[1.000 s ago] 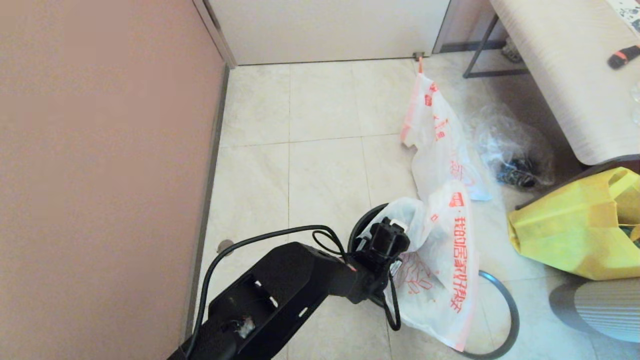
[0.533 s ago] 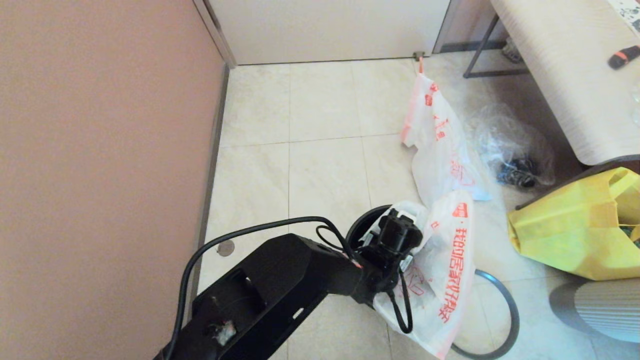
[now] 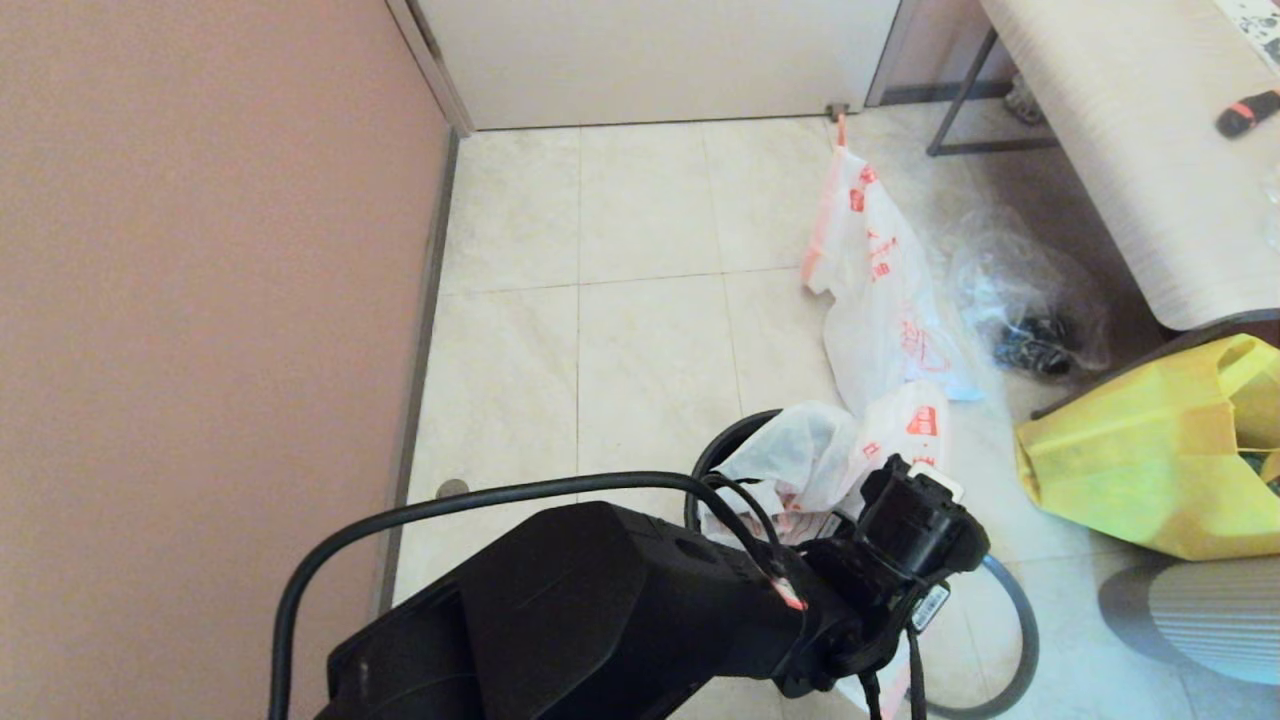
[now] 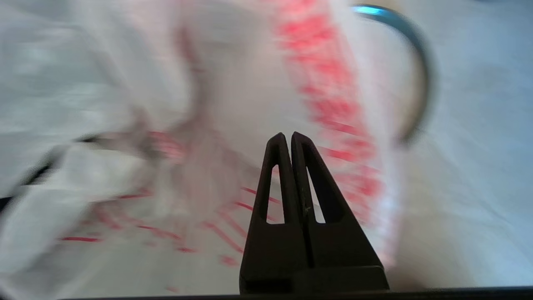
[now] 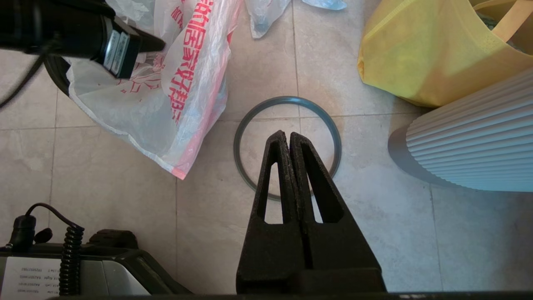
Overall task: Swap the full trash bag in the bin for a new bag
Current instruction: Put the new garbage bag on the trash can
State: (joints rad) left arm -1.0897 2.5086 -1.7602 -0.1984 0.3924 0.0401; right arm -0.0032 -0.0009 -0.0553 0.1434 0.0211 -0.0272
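Where the left arm crosses, the bin [image 3: 712, 462] shows only a rim arc beneath the new bag [image 3: 800, 465]. Left gripper [image 4: 287, 137] pressed together, empty, over blurred bag; right gripper [image 5: 285, 137] likewise together above the floor hoop [image 5: 245, 125].

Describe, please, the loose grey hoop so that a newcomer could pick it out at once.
Start at the yellow fabric tote on the tiled floor and look toward the bin draped with the new bag. Between them the hoop lies flat on the tiles, below the shut right pincer. Unlike the bags around it, it is a thin, rigid, empty grey circle.
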